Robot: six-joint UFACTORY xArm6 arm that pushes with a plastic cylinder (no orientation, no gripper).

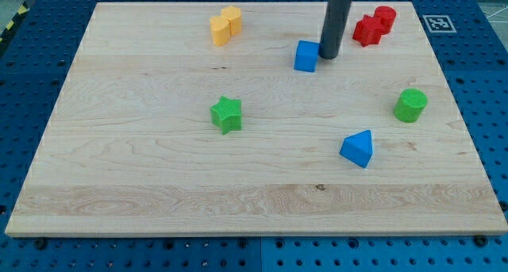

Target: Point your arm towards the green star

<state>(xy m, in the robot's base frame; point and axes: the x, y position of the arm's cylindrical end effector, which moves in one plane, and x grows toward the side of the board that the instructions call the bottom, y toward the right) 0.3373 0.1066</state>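
Observation:
The green star lies on the wooden board, a little left of the middle. My tip is near the view's top, just right of the blue cube, touching or almost touching it. The tip is well up and to the right of the green star, with bare board between them.
A yellow block sits at the top, left of centre. A red block sits at the top right. A green cylinder is at the right. A blue triangular block lies at the lower right.

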